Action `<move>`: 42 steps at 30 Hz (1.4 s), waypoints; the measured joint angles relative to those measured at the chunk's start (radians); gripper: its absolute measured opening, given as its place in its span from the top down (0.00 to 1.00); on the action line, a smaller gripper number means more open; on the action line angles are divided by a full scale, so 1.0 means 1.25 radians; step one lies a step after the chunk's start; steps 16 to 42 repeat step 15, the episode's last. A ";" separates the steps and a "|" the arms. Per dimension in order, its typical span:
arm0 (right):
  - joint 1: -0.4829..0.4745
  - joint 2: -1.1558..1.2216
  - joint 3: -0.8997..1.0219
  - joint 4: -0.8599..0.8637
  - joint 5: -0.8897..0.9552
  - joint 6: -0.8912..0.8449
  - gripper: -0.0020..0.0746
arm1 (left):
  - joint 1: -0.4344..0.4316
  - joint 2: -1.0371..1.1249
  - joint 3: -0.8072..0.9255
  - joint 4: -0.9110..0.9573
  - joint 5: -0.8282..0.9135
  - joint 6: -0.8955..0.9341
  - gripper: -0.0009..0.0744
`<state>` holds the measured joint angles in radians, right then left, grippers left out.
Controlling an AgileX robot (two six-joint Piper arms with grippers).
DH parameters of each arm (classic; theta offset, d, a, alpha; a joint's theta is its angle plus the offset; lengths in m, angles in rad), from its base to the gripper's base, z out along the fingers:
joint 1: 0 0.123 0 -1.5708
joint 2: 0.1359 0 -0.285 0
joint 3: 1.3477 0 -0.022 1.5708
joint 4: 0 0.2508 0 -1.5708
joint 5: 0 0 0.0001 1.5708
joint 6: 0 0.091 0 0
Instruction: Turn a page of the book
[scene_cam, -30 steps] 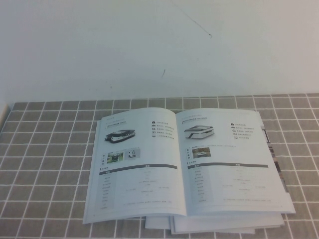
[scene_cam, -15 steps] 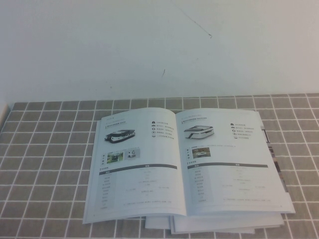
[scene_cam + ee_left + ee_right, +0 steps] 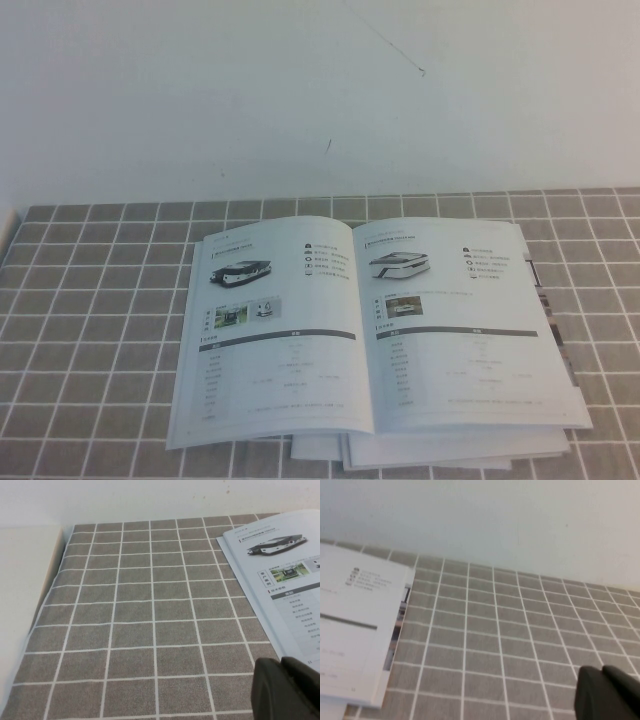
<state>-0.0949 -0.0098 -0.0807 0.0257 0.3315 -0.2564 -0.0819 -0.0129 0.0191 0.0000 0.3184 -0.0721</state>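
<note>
The book [image 3: 370, 330] lies open and flat near the front edge of the desk [image 3: 90, 300], both white product-sheet pages facing up. It rests on a stack of similar white booklets [image 3: 430, 452] whose edges poke out beneath it toward the front. A grey checked cloth [image 3: 140, 620] covers the desk. The left claw [image 3: 286, 690] hovers over bare cloth toward the desk's left side, just beside the book's left page. The right claw [image 3: 607, 694] hovers over the cloth toward the right side, apart from the book. Both claws hold nothing; both are fully shut.
</note>
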 joint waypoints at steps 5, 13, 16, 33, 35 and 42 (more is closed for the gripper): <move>0.022 0.000 0.082 -0.021 -0.017 0.004 0.98 | 0.000 0.000 0.000 0.000 0.000 0.000 0.99; 0.035 0.000 0.084 -0.021 0.001 0.106 0.98 | 0.000 0.000 0.000 0.000 0.000 -0.006 0.99; 0.043 0.000 0.084 -0.021 0.002 0.112 0.98 | 0.000 0.000 0.000 0.000 0.000 -0.006 0.99; 0.043 0.000 0.084 -0.021 0.002 0.112 0.98 | 0.000 0.000 0.000 0.000 0.000 -0.006 0.99; 0.043 0.000 0.084 -0.021 0.002 0.112 0.98 | 0.000 0.000 0.000 0.000 0.000 -0.006 0.99; 0.043 0.000 0.084 -0.021 0.002 0.112 0.98 | 0.000 0.000 0.000 0.000 0.000 -0.006 0.99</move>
